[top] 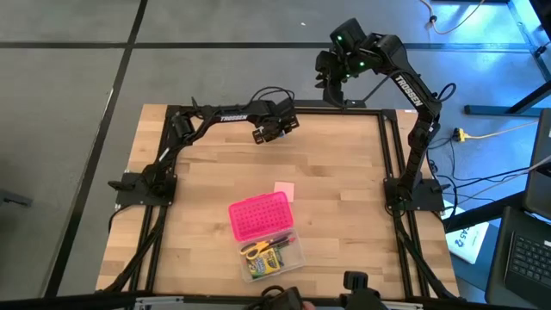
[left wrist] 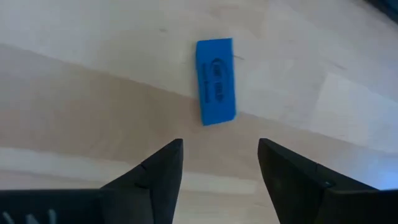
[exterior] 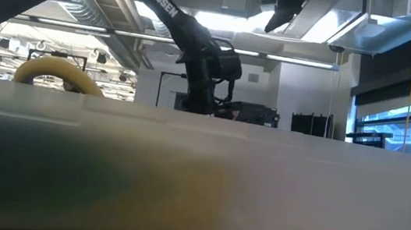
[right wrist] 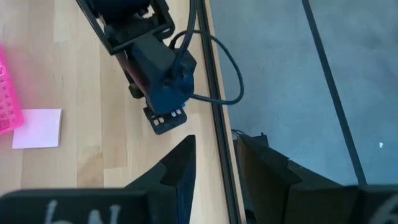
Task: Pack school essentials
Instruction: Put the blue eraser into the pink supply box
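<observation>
Clear-plastic case half (top: pixel 274 256) near the table's front edge held the yellow-handled scissors (top: pixel 256 250) and crayon box (top: pixel 270 263); the pink pad (top: pixel 284 190) lay just behind its pink lid. Farther back, the left gripper (left wrist: pixel 219 163), fingers apart and empty, hovered above the blue eraser (left wrist: pixel 215 81), which lay nearly square to the fingers, so a closing grip would meet its long sides flat. The right gripper (right wrist: pixel 214 163) waited, narrowly parted, past the table's far edge.

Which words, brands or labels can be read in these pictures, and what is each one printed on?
"TROSSEN": on the right arm, high view.
"TROSSEN": on the left arm, high view, small but legible.
"TROSSEN": on an arm in the low view.
Blue eraser: dark oval print, too blurred to read.
Crayon box: print too small to read.
White sheet off the table: logo unreadable.
</observation>
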You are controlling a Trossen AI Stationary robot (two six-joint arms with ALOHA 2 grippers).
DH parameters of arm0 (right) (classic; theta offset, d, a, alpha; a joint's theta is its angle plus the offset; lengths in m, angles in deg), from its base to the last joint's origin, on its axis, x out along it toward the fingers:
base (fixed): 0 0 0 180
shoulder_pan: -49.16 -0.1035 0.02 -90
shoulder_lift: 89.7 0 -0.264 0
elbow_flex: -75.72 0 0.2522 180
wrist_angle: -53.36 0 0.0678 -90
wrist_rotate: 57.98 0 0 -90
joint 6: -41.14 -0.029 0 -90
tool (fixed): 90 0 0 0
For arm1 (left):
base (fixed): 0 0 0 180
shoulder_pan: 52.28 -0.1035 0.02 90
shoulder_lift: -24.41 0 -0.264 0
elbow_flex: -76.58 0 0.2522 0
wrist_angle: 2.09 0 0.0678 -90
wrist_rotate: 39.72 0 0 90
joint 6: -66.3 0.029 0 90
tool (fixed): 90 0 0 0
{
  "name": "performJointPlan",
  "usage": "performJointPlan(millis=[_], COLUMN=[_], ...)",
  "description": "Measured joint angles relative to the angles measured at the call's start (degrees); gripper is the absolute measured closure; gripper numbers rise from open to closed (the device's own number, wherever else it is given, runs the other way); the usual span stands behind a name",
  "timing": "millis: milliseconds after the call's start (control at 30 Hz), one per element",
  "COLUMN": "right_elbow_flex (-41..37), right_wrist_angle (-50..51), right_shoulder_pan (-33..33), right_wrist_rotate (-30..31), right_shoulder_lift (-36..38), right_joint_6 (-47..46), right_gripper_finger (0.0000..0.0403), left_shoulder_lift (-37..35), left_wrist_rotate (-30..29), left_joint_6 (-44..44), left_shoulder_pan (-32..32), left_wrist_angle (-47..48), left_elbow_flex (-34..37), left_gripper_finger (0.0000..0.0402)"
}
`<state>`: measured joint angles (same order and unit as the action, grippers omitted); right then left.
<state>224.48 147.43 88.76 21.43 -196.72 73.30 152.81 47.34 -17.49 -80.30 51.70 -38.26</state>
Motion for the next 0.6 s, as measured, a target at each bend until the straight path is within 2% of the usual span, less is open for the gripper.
performJointPlan(millis=[133, 367, 600], right_elbow_flex=[0.0, 0.0, 0.0], right_wrist_angle=[-1.0, -2.9, -3.4], right_shoulder_pan=[0.0, 0.0, 0.0], right_wrist_rotate=[0.0, 0.0, 0.0], right_shoulder_lift=[0.0, 0.0, 0.0], right_joint_6=[0.0, 0.0, 0.0], right_gripper_finger=[0.0280, 0.0280, 0.0280], left_shoulder_lift=[0.3, 0.9, 2.1], left_wrist_rotate=[0.8, -3.7, -4.5], left_joint_6=[-0.1, -0.1, -0.3], left_shoulder_pan=[-0.6, -0.7, -0.6], left_wrist_angle=[-0.1, -2.4, -3.8], left_elbow_flex=[0.0, 0.0, 0.0], left_gripper_finger=[0.0200, 0.0200, 0.0200])
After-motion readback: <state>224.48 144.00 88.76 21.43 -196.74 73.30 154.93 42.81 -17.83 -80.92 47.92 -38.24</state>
